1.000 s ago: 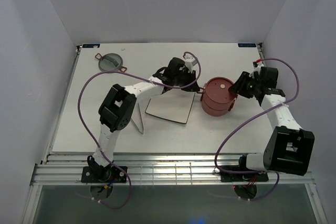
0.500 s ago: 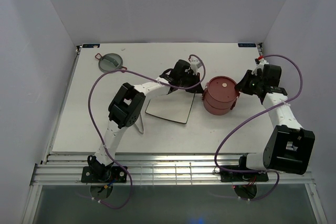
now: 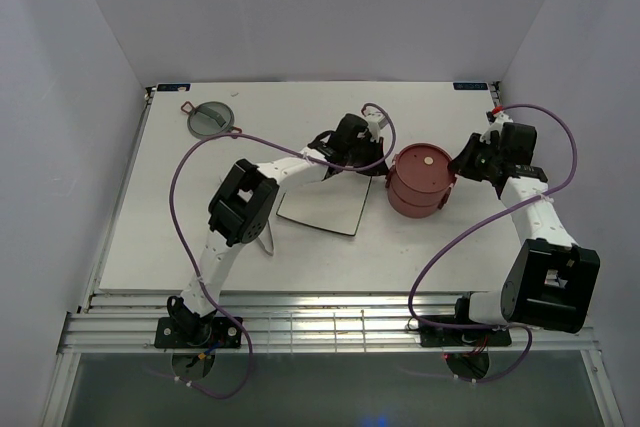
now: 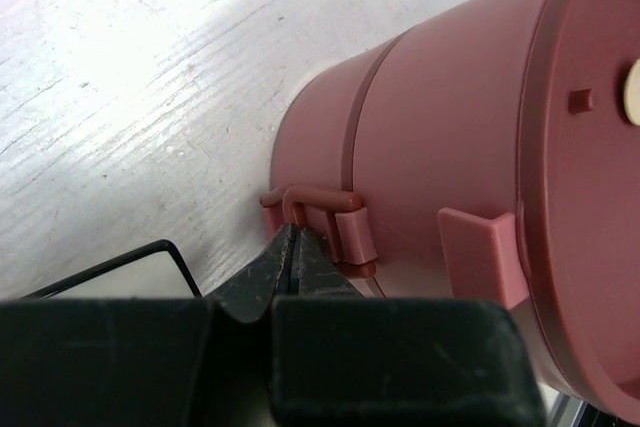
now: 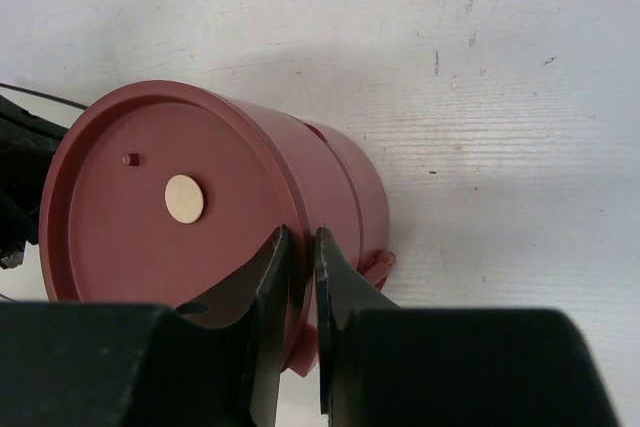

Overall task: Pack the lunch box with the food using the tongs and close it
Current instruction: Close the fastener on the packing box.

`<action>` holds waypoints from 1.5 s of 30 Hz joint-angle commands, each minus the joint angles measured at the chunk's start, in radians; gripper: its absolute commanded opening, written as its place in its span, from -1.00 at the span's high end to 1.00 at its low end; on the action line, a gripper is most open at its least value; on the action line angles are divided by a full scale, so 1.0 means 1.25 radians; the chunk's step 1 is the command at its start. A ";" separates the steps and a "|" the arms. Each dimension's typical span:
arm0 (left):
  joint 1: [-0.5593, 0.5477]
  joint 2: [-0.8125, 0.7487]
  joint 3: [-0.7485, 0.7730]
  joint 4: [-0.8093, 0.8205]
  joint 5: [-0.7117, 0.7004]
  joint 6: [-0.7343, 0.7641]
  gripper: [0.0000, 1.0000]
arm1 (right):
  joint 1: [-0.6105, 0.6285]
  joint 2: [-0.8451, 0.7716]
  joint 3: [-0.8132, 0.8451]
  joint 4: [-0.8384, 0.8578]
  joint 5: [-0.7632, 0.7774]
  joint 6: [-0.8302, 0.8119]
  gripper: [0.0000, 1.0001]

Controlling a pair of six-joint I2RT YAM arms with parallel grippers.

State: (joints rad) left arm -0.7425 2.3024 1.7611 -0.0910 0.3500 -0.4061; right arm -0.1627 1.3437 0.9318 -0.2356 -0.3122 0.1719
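Two robot arms meet over a round dusty-red lunch box (image 3: 415, 182) (image 4: 450, 127) (image 5: 150, 207) of two stacked bowls. It stands on the white tabletop (image 3: 160, 217) right of centre, nearer the far edge than the near one. Bare room lies behind it and along the left side. A flat red disc lid with a cream dot (image 5: 184, 198) covers the stack, so the contents are hidden.

A square white plate with a dark rim (image 3: 322, 209) (image 4: 140, 272) lies just left of the lunch box. Thin silvery metal tongs (image 3: 268, 243) rest beside the plate's left edge, partly under the left arm. A grey-green round lid (image 3: 210, 117) sits well apart near the far left corner.

The left arm stretches across the plate. The left pincer (image 3: 374, 165) (image 4: 295, 237) has its jaws pressed together, tips against the small side handle of the lower bowl; whether it pinches the handle cannot be told. The right arm bends in from the right edge. The right pincer (image 3: 455, 167) (image 5: 300, 247) is closed to a narrow slit on the lunch box's right side, red plastic filling the gap.
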 commanded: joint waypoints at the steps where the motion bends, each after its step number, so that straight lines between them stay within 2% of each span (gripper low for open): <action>1: -0.006 -0.033 0.023 -0.022 -0.062 0.012 1.00 | -0.009 0.027 -0.009 -0.025 0.055 -0.006 0.84; 6: -0.016 0.002 0.047 -0.008 -0.032 -0.027 1.00 | -0.011 0.032 -0.014 -0.020 0.044 0.010 0.84; 8: -0.028 0.010 0.036 0.026 0.039 -0.064 1.00 | -0.011 0.034 -0.013 -0.015 0.041 0.022 0.85; 12: -0.050 0.008 0.021 0.101 0.105 -0.106 1.00 | -0.011 0.041 -0.018 -0.005 0.029 0.027 0.84; 18: -0.075 0.014 0.029 0.125 0.142 -0.163 1.00 | -0.011 0.042 -0.046 0.021 0.024 0.059 0.85; 24: -0.081 0.027 0.016 0.140 0.134 -0.210 1.00 | -0.011 0.027 -0.085 0.051 0.021 0.085 0.84; 28: -0.082 0.019 0.020 0.094 0.081 -0.178 1.00 | -0.011 0.022 -0.085 0.044 0.034 0.070 0.84; 32: -0.066 -0.016 0.028 -0.003 -0.081 -0.124 1.00 | -0.023 0.009 -0.083 0.035 0.048 0.053 0.85; 37: -0.039 -0.072 0.022 -0.047 -0.188 -0.053 1.00 | -0.028 -0.004 -0.081 0.017 0.060 0.050 0.84; 41: -0.024 -0.066 0.073 -0.079 -0.173 0.012 1.00 | -0.029 -0.012 -0.088 0.017 0.051 0.045 0.84; 45: -0.023 -0.039 0.139 -0.130 -0.204 0.065 1.00 | -0.032 -0.016 -0.086 0.015 0.058 0.039 0.84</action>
State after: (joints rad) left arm -0.7799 2.3020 1.8526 -0.2108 0.1371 -0.4126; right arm -0.1963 1.3209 0.8616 -0.0986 -0.2623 0.2180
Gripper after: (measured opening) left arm 0.054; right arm 0.169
